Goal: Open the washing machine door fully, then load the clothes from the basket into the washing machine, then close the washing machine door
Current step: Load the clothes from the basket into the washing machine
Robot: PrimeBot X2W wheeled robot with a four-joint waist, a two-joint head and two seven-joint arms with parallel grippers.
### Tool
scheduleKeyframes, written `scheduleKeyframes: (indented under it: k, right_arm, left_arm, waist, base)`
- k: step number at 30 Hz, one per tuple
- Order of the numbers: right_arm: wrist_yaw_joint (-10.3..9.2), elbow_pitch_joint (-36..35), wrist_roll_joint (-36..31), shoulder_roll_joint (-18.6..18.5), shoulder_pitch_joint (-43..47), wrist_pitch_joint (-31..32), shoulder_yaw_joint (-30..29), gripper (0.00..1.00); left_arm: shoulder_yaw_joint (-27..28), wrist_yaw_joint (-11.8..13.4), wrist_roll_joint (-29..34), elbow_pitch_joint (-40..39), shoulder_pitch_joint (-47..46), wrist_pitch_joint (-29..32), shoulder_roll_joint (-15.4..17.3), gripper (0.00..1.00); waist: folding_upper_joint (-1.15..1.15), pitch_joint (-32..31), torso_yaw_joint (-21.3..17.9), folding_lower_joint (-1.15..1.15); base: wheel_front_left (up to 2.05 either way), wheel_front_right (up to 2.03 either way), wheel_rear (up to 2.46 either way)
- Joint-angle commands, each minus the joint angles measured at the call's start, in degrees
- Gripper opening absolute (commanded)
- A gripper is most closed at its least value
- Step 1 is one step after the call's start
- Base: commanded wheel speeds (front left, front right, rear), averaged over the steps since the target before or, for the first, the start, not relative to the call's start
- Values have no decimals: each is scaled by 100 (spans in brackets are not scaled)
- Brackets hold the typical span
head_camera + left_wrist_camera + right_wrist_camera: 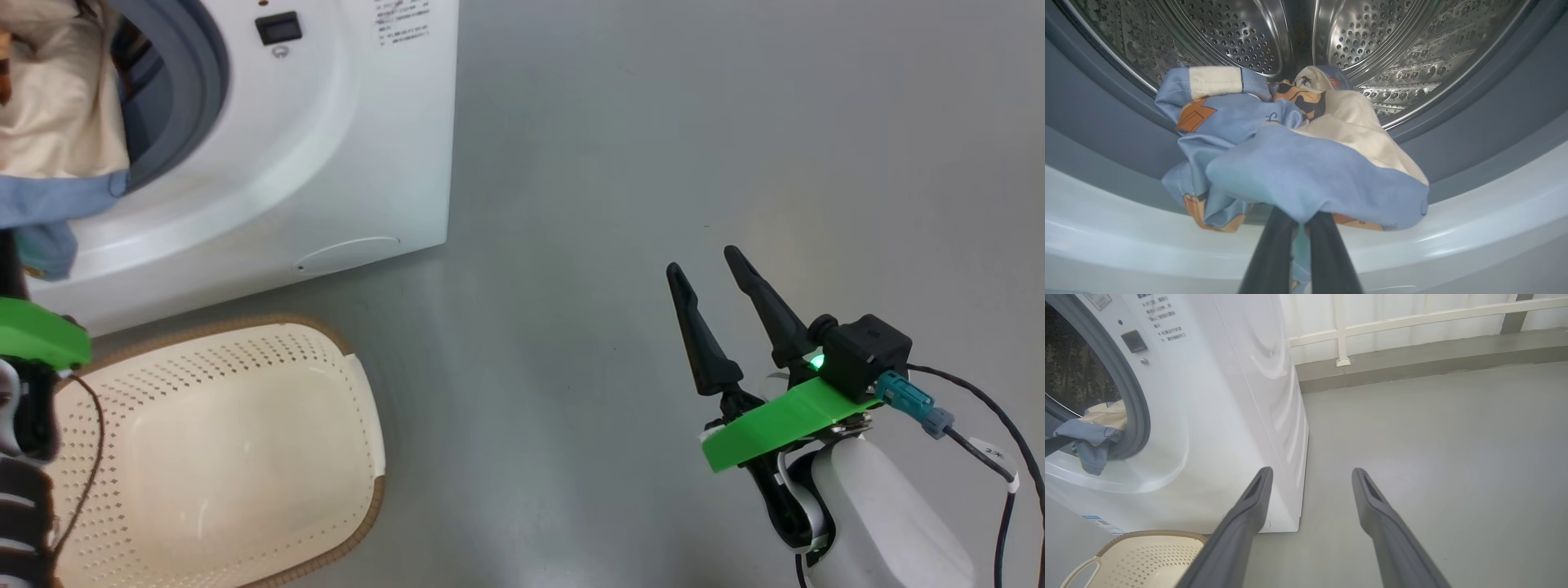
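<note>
floor [1433,437]: smooth grey (soft glare) | back: white railing [1412,319]

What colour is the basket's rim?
The basket rim is brown; the head view shows it best.

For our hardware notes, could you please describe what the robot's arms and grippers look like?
The right gripper has two long, tapering black fingers on a bright green plate, beside a black camera box with a green light. A teal connector feeds a black cable bearing a white tag. The forearm is smooth white. The left gripper looks alike.
</note>
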Motion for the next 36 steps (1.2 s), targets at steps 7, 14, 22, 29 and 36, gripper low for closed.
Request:
scheduleKeyframes:
  k: [7,14,22,29,36]
  right_arm:
    - [42,-151,54,9,10,-47,129,100]
    - [42,-258,-8,27,15,-47,69,100]
    - [42,-465,-70,89,33,-47,3,100]
    - [42,-575,-99,125,33,-47,-22,100]
    - [42,-587,19,133,-65,-47,52,100]
  left_arm:
    - [310,-10,115,-114,-461,-36,587,0]
    - [168,-11,205,339,-1199,227,884,0]
    - [-129,-11,279,532,-2359,641,1431,0]
    - [-556,-12,-119,58,-3284,964,1935,0]
    - [-995,-12,-391,-29,-3738,847,2101,0]
  waist:
    - [0,219,-159,1]
    - [0,547,-418,1]
    - [0,1127,-719,1]
    - [0,1530,-759,1]
    - [0,1585,-746,1]
  base:
    - [0,0,0]
    - [0,0,0]
    - [0,0,0]
    - [0,0,0]
    - [0,0,0]
